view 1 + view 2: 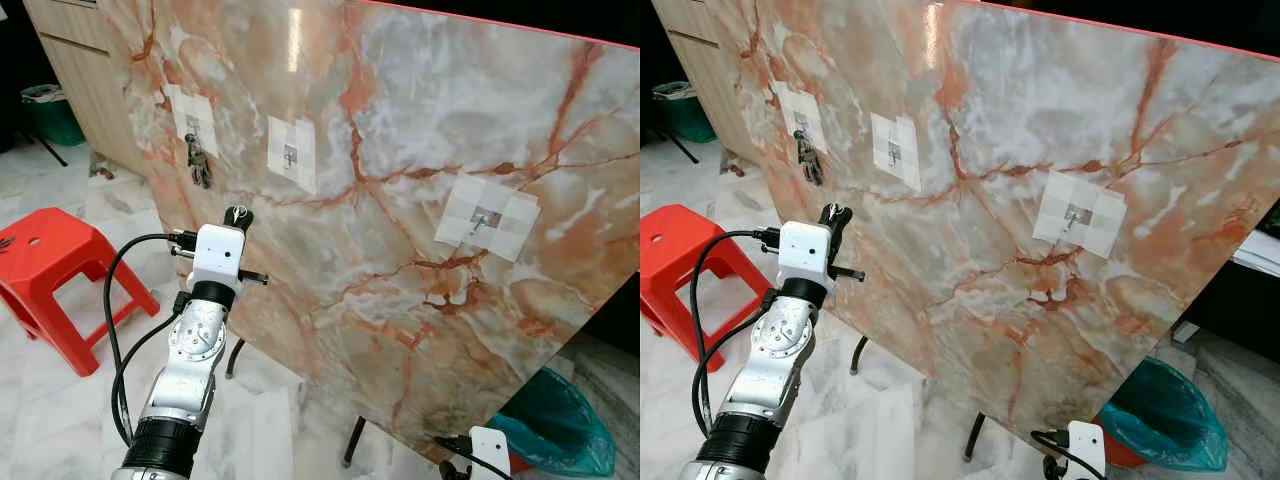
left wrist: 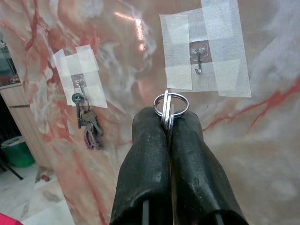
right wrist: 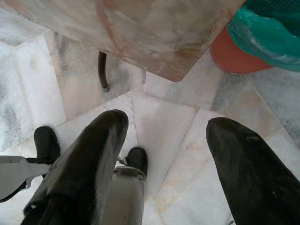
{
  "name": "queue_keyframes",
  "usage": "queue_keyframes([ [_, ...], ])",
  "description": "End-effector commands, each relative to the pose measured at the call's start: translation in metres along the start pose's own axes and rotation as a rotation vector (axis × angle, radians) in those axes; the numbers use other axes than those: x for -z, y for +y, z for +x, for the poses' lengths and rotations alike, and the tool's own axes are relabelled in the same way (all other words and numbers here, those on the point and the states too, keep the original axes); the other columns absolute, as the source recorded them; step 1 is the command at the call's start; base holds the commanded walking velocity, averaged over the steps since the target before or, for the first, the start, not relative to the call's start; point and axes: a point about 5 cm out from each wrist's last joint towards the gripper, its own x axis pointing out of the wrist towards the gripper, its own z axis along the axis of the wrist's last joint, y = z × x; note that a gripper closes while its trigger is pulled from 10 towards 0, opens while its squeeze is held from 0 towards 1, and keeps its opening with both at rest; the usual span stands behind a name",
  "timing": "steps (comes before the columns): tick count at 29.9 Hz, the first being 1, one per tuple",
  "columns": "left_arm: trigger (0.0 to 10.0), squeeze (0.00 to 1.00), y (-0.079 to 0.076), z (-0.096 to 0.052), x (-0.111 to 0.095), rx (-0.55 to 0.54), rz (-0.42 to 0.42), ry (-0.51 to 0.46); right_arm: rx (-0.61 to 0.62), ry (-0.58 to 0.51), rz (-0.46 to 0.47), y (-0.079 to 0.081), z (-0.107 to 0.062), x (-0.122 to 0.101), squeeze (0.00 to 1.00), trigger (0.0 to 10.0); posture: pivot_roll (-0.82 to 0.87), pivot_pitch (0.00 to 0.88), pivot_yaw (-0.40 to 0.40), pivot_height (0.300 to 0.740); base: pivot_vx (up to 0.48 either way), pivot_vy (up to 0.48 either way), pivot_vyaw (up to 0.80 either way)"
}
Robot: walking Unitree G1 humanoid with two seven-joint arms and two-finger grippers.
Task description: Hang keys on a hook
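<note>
Red stool [image 1: 45, 265] is standing on the floor at far left, green bin [image 1: 45, 110] sitting behind it at 12 o'clock. Marble panel [image 1: 420, 130] is leaning upright on dark legs, carrying three taped hooks. Left hook [image 2: 79, 84] is already holding a key bunch [image 2: 86, 124], hanging down at 6 o'clock from it. Left pincer [image 2: 168, 123] is reaching up toward the panel, fingers pinching tight on the keys [image 2: 167, 115] with the key ring [image 2: 180, 99] sticking out past the fingertips. Ring is sitting just below the middle hook [image 2: 200, 61], at its 7 o'clock, not touching it. Third hook [image 1: 482, 222] is sitting well apart at 3 o'clock on the panel, bare. Right pincer [image 3: 166, 136] is hanging low by the floor, fingers spread wide, gripping nothing, pointing at floor tiles. Teal-bagged bin [image 1: 555, 425] is sitting at 5 o'clock under the panel's right corner.
</note>
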Motion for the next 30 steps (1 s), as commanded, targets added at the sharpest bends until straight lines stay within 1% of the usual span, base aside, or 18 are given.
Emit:
queue_keyframes([
  [1,10.0,0.0,-0.0029,0.0044,-0.0037,0.009,-0.013,-0.008,0.004,-0.015,0.012,0.0001,0.0005,-0.004,0.0,10.0,0.0,0.0,-0.071,0.74,0.0,0.0,0.0],
  [8,10.0,0.0,-0.0037,0.0045,-0.0037,0.011,-0.011,-0.007,0.002,-0.012,0.011,0.0003,0.0005,-0.0038,0.0,10.0,0.0,0.0,-0.07,0.74,0.0,0.0,0.0],
  [30,10.0,0.0,-0.0055,0.004,-0.0065,0.02,-0.006,-0.025,-0.001,-0.01,0.01,0.0006,0.0004,-0.0028,0.0,10.0,0.0,0.0,-0.071,0.74,0.274,0.0,0.0],
])
